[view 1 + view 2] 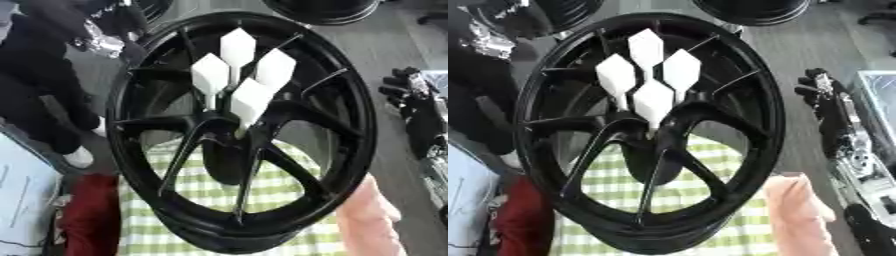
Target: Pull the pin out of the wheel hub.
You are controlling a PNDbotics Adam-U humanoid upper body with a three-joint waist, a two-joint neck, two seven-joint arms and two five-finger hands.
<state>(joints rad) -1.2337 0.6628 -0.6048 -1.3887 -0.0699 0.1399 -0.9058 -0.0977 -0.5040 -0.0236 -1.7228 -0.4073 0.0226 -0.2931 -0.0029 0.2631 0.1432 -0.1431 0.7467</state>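
Note:
A black spoked wheel hub [350, 125] lies face up and fills the middle of both views. Several white pins with diamond-shaped heads [251, 100] stick out of its centre, close together and pointing up toward me. My left arm [105, 42], black with silver parts, reaches the rim's upper left edge; its hand is lost against the dark rim. To the right of the wheel, my right hand [824, 95] hangs apart from it with relaxed fingers, holding nothing. A pink cloth lies by the rim at the lower right.
A green-and-white chequered cloth [289, 235] lies under the wheel. A red object [87, 215] and a pale sheet [22, 200] sit at the lower left. Another black wheel [324, 10] lies at the top. Metal equipment [868, 165] stands on the right.

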